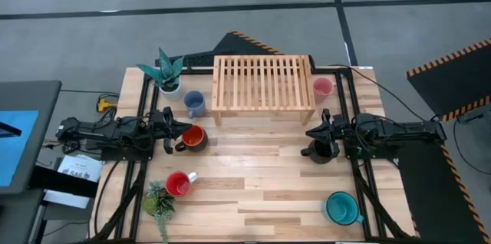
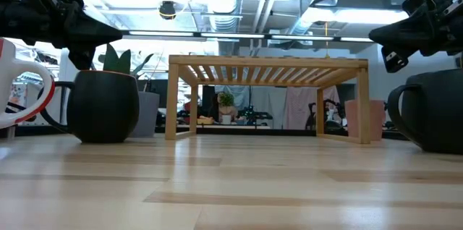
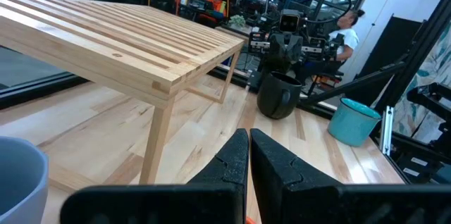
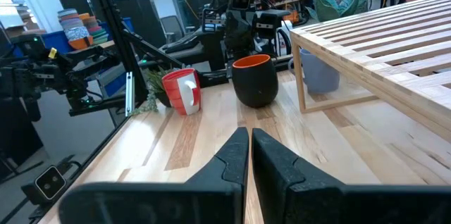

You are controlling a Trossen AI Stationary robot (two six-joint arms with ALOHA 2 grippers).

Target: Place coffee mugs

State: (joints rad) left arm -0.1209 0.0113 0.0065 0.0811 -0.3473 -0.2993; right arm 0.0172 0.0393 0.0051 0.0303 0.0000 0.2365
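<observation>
On the butcher-block table, a slatted wooden rack stands at the back, with the blue mug and pink mug beside its ends and workshop clutter beyond. Left gripper, fingers pressed together, sits over the orange mug; right gripper, likewise closed, sits over the black mug. Red mug and teal mug stand empty near the front, each well apart.

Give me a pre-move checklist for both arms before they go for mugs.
1. Left gripper by the orange mug, fingers shut, nothing held: not ok for a grasp, open first.
2. Right gripper by the black mug, fingers shut, empty: not ok.
3. Wooden rack top free of mugs: ok.
4. All six mugs upright, including pale blue mug, pink mug, red mug, teal mug: ok.
5. Handle of the black mug reachable: cannot tell.
</observation>
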